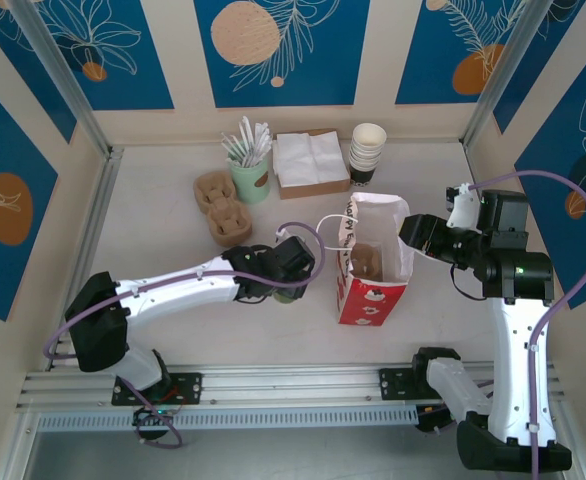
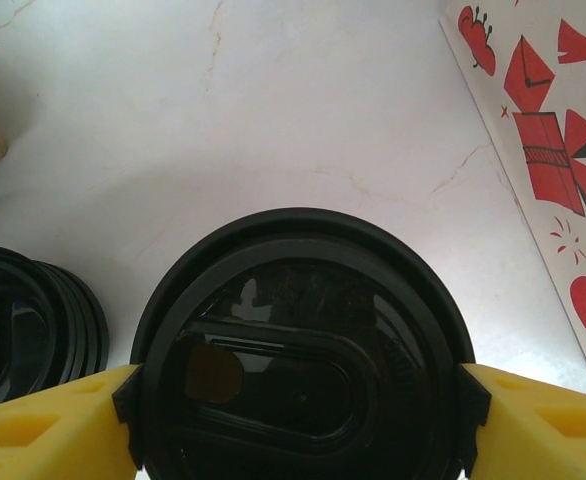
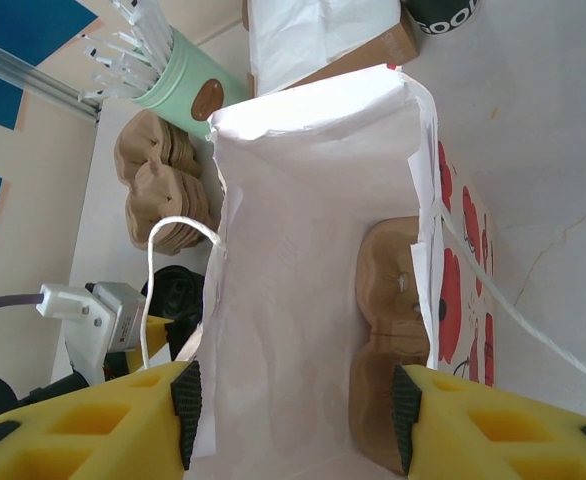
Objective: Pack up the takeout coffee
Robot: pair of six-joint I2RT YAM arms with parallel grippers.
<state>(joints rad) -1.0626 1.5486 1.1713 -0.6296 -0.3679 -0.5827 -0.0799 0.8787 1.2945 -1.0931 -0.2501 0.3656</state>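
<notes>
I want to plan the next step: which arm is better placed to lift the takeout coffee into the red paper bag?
Left. The left gripper straddles the takeout coffee beside the red paper bag; the right gripper is empty, hovering at the bag's mouth.

My left arm lies low and stretched out to the right from its base, the wrist bent downward. My left gripper points down at a slant, and its yellow fingers stand wide apart, the dark pads touching the cup at opposite sides of the lid rim. My right arm rises from its base, folds at the elbow and reaches left. My right gripper tilts downward, jaws about half apart, with nothing between them and the bag beyond the fingertips.
</notes>
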